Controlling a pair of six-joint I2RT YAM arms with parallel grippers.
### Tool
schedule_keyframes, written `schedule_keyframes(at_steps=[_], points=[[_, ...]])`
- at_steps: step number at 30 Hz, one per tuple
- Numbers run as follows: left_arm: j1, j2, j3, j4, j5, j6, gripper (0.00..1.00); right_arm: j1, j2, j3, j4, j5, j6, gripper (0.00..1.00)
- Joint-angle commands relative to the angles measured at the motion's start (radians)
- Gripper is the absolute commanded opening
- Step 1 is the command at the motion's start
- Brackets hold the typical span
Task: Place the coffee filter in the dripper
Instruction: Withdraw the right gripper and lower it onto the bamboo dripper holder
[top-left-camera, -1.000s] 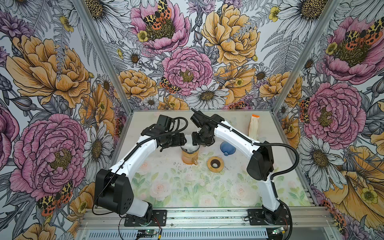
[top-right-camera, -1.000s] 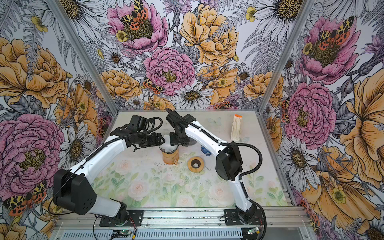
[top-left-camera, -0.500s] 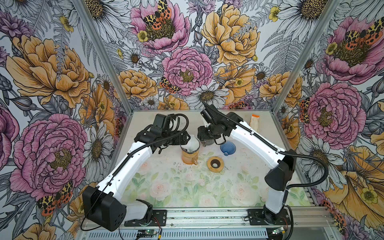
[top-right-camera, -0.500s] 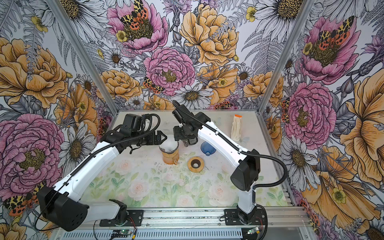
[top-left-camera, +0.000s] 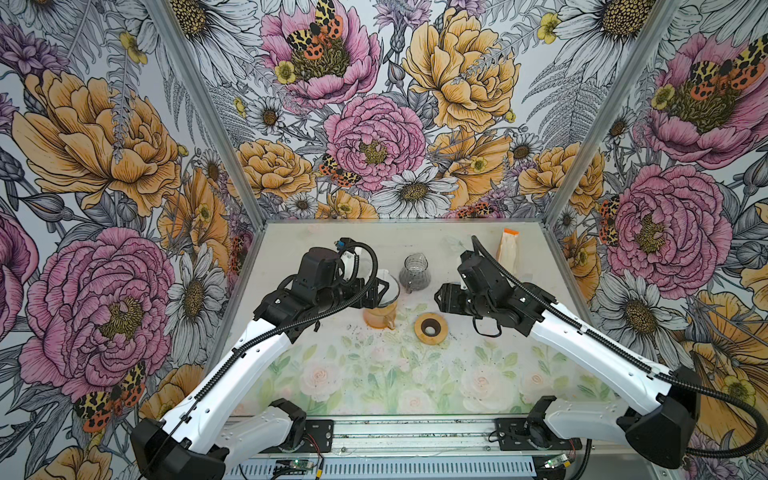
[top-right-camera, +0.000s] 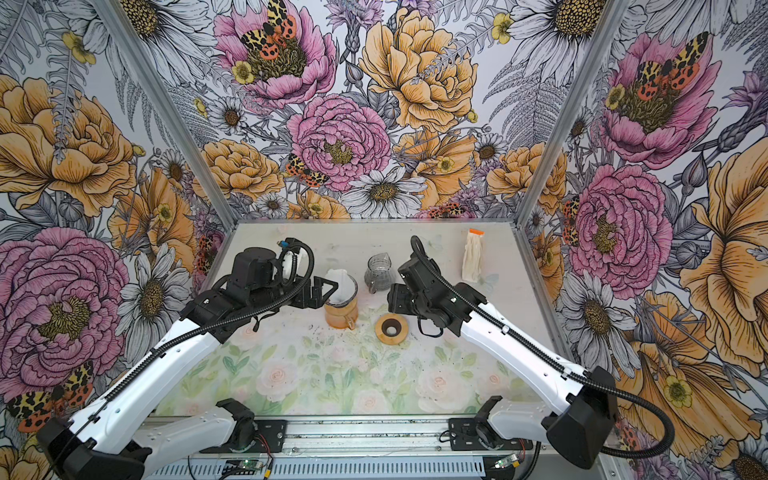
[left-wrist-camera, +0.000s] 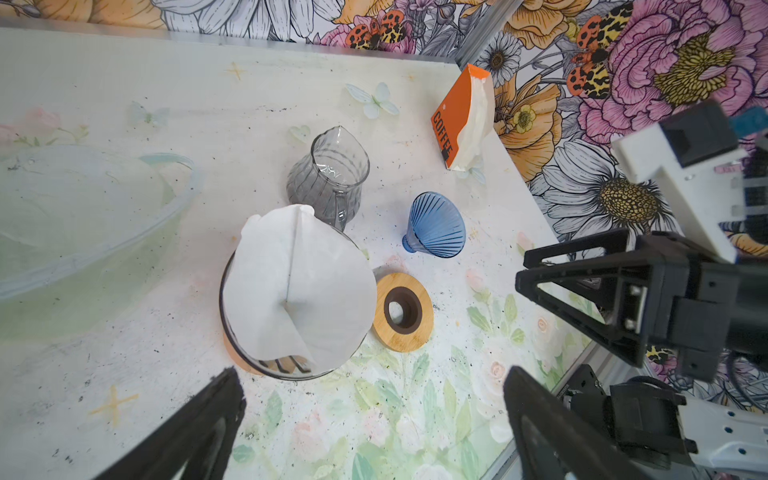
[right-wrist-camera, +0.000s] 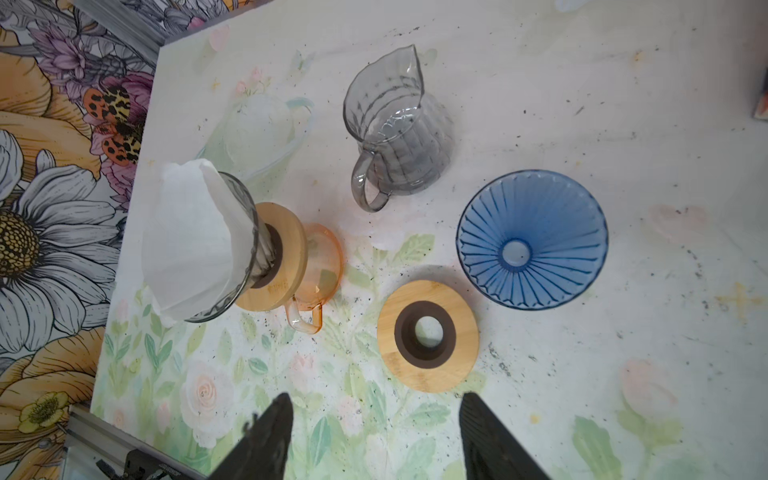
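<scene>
The white paper coffee filter sits opened out inside the clear glass dripper, with one edge standing above the rim. The dripper rests on a wooden collar on an orange glass carafe; both top views show this stack, with the filter on top. My left gripper is open and empty, just short of the dripper on its left side. My right gripper is also open and empty. It hangs right of the stack, above a loose wooden ring.
A grey ribbed glass pitcher stands behind the stack. A blue dripper sits right of it, hidden under the right arm in both top views. An orange filter pack lies at the back right. A clear bowl is at the back left.
Both grippers have drawn back from the dripper, the right one well to the right, which uncovers the grey pitcher. Both jaws have widened. The filter stays in the dripper.
</scene>
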Motion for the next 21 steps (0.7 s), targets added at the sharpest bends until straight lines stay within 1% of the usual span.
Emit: schedule_keyframes(at_steps=[1, 5, 9, 11, 15, 21], points=[[-0.013, -0.015, -0.031, 0.071, -0.004, 0.001, 0.99, -0.013, -0.111, -0.120, 0.132, -0.015, 0.127, 0.66], [-0.022, -0.044, -0.090, 0.106, 0.003, -0.019, 0.99, -0.013, -0.233, -0.308, 0.233, -0.051, 0.244, 0.66], [-0.025, -0.098, -0.177, 0.166, -0.003, -0.035, 0.99, -0.012, -0.283, -0.464, 0.354, -0.077, 0.328, 0.66], [-0.025, -0.125, -0.217, 0.186, -0.006, -0.030, 0.99, -0.012, -0.268, -0.506, 0.410, -0.092, 0.348, 0.66], [-0.022, -0.180, -0.282, 0.214, -0.014, -0.022, 0.99, -0.012, -0.184, -0.548, 0.487, -0.129, 0.360, 0.66], [-0.009, -0.213, -0.325, 0.225, -0.004, -0.037, 0.99, -0.016, -0.065, -0.663, 0.774, -0.175, 0.440, 0.66]])
